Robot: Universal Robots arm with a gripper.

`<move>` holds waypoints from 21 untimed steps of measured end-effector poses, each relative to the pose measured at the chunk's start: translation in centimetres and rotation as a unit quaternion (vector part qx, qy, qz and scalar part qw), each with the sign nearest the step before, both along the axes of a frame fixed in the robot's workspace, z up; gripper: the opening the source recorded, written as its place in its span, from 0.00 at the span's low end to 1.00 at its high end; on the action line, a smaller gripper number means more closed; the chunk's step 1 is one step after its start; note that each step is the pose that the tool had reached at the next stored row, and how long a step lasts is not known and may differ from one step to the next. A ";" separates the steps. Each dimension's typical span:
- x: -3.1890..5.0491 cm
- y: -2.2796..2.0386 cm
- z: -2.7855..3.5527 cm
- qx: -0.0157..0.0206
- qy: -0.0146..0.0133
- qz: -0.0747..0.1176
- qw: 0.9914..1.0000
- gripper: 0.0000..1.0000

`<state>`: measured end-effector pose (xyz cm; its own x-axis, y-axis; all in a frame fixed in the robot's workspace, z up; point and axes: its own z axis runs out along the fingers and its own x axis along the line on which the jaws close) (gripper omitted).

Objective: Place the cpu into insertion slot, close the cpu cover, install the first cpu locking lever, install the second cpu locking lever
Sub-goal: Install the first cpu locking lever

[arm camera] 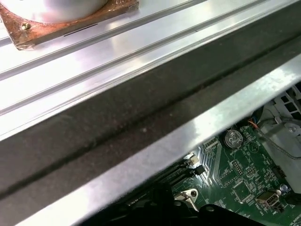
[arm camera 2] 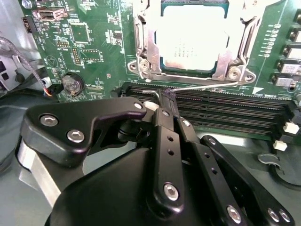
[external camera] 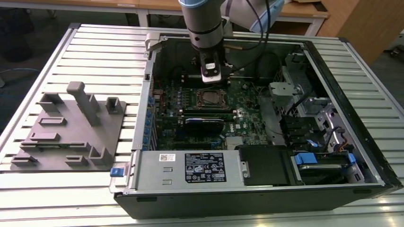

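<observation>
Cpu cut off at picture edge, lies under closed cover. Claw just beside cover, narrow, pinched on lever end; tips partly hidden.

Dull grey metal tops the cpu, shinier metal forms the cpu cover, the pincer is matt black

Arm hangs vertical at the scene's far side. Gripper points straight down, black fingers drawn together at tips.
</observation>
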<state>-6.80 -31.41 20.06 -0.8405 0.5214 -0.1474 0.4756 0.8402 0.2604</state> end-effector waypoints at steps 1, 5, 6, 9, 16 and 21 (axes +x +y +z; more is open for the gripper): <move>-0.02 0.00 -0.05 0.000 -0.002 0.000 1.000 0.11; -0.05 0.00 -0.12 -0.001 -0.004 0.000 1.000 0.11; -0.08 0.00 -0.14 -0.001 -0.004 0.000 1.000 0.11; -0.25 0.00 -0.28 -0.001 -0.004 0.000 1.000 0.11; -0.50 0.02 -0.56 -0.002 -0.006 0.000 1.000 0.11; -0.50 0.05 -0.78 -0.006 -0.007 0.001 1.000 0.11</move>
<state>-7.30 -31.37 19.28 -0.8389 0.5187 -0.1647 0.4711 0.8437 0.2573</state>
